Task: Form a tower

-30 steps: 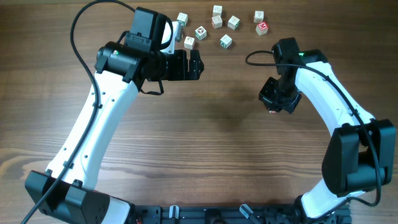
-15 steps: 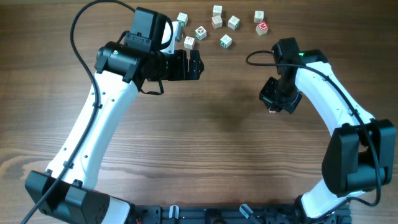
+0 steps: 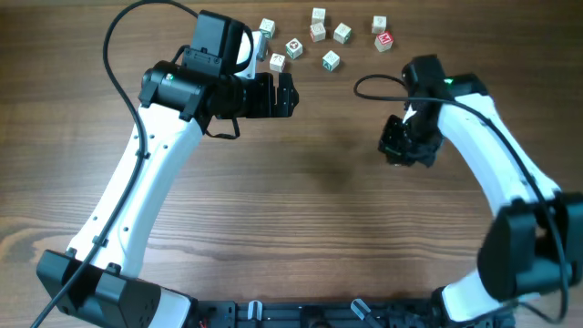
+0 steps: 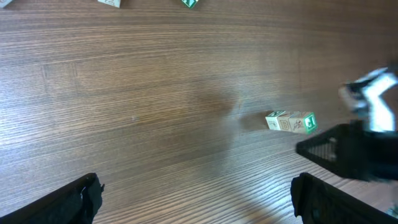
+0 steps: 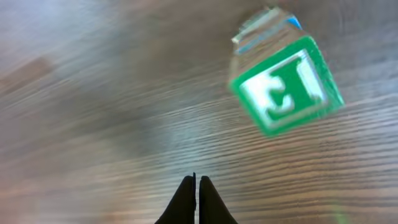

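The tower (image 4: 291,121) is a short stack of pale wooden cubes standing on the table, seen from the side in the left wrist view. In the right wrist view its top cube (image 5: 286,84) shows a green-marked face with a blue edge behind it. My right gripper (image 5: 197,180) is shut and holds nothing, hovering above and just beside the stack. In the overhead view this right gripper (image 3: 405,146) hides the tower. My left gripper (image 3: 290,94) is open and empty, well to the left, its fingers (image 4: 81,199) wide apart over bare wood.
Several loose cubes lie along the far edge, among them a green-marked cube (image 3: 331,60), a red-marked cube (image 3: 384,40) and a cube (image 3: 277,62) close to the left gripper. The right arm's dark body (image 4: 354,149) shows beside the stack.
The right gripper has risen slightly over the stack, and its view is blurred. The left arm has not moved.
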You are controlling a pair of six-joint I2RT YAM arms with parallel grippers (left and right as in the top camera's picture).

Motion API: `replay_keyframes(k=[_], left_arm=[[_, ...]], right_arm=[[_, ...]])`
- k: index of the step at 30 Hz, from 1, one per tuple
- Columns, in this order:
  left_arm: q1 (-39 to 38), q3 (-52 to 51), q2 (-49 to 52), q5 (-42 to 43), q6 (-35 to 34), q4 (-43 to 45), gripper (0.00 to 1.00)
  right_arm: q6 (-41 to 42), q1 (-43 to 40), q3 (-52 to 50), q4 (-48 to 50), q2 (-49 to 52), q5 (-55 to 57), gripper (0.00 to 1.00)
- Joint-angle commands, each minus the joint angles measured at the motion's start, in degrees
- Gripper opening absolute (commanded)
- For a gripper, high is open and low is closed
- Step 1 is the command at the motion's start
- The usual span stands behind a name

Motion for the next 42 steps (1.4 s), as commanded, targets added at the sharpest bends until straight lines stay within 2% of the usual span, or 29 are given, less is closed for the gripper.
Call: replay_keyframes(k=[1,2,3,5,6,7,9,12,15,21,27,31,39,42], left_arm=[[-0.2,-0.2,0.1,0.7,-0.3,0.0,1.0],[-0.2,-0.2,0.1,0.7,-0.3,0.0,1.0],[-0.2,-0.2,0.1,0.7,-0.3,0.0,1.0],[-0.2,-0.2,0.1,0.7,-0.3,0.0,1.0],[-0.2,-0.2,0.1,0.7,-0.3,0.0,1.0],[-0.2,-0.2,0.1,0.7,-0.3,0.0,1.0],[-0.2,-0.2,0.1,0.7,-0.3,0.0,1.0],[-0.2,-0.2,0.1,0.7,-0.3,0.0,1.0],[-0.2,-0.2,0.1,0.7,-0.3,0.0,1.0],[-0.2,-0.2,0.1,0.7,-0.3,0.0,1.0],[-0.2,-0.2,0.1,0.7,-0.3,0.0,1.0],[-0.2,-0.2,0.1,0.7,-0.3,0.0,1.0],[-0.2,-0.2,0.1,0.7,-0.3,0.0,1.0],[-0.2,-0.2,0.1,0.7,-0.3,0.0,1.0]], right_arm=[[-11.5,0.2,1.0,3.1,-8.8,1.0,0.29],[-11.7,0.2,1.0,4.1,-9.5,3.5,0.5],[-11.7,0.2,1.0,4.9,-9.6,6.9,0.81],[-11.8,0.2,0.8,5.6,-9.4,14.8,0.89],[-15.7,0.2,0.8,5.7,-9.4,15.1,0.95],[-25.3,0.2,0.8,6.6,-9.4,10.4,0.97],[-34.4,0.2,0.8,8.8,-9.4,7.3,1.0],[-46.2,0.2,0.8,9.7,-9.0,6.7,1.0],[-50.7,0.1,0.8,9.3,-6.2,7.0,1.0],[-49.9,-1.7,0.8,6.0,3.5,5.7,0.99],[-49.0,-4.4,0.8,6.0,5.5,7.5,0.98],[-49.2,-7.3,0.8,5.9,8.7,2.6,0.92],[-49.0,-7.2,0.8,6.0,9.0,2.9,0.76],[-47.5,-7.0,0.8,6.6,9.0,2.9,0.75]])
